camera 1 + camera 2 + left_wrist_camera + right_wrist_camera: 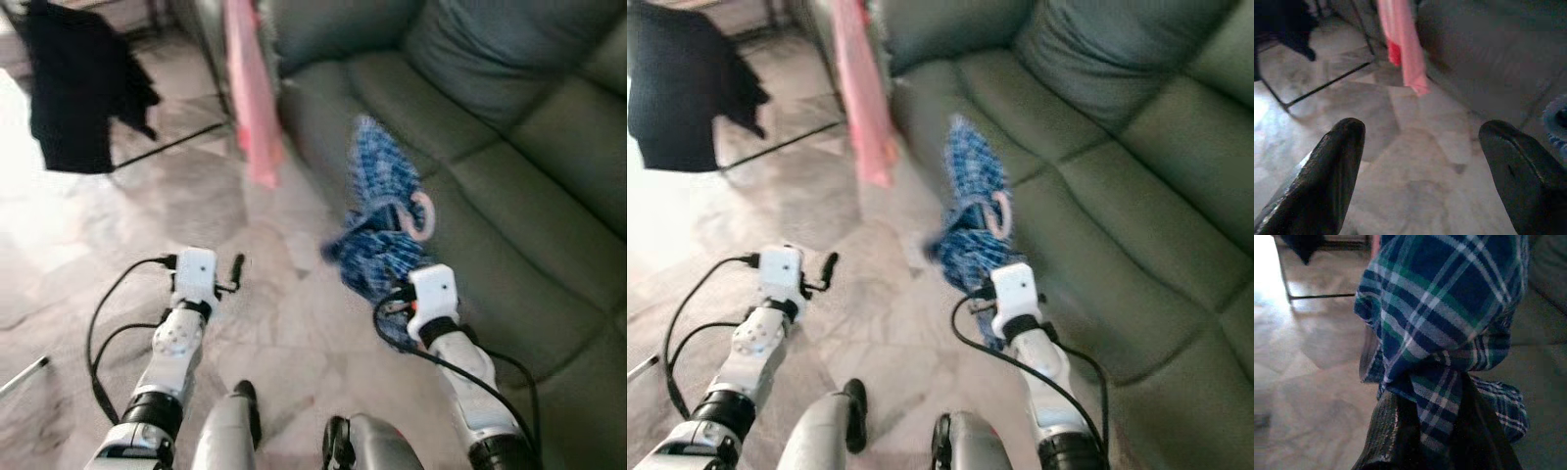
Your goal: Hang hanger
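A blue plaid shirt hangs bunched on a pink hanger, whose hook curls out beside the cloth. My right gripper is shut on the lower folds of the shirt and holds it up in front of the sofa; the cloth hides its fingertips. My left gripper is open over the marble floor with nothing between its fingers. It points toward the rack's pink garment.
A grey-green sofa with a cushion takes up the right side. A pink garment hangs at its left end, over a dark rack bar on the floor. A black garment hangs at far left.
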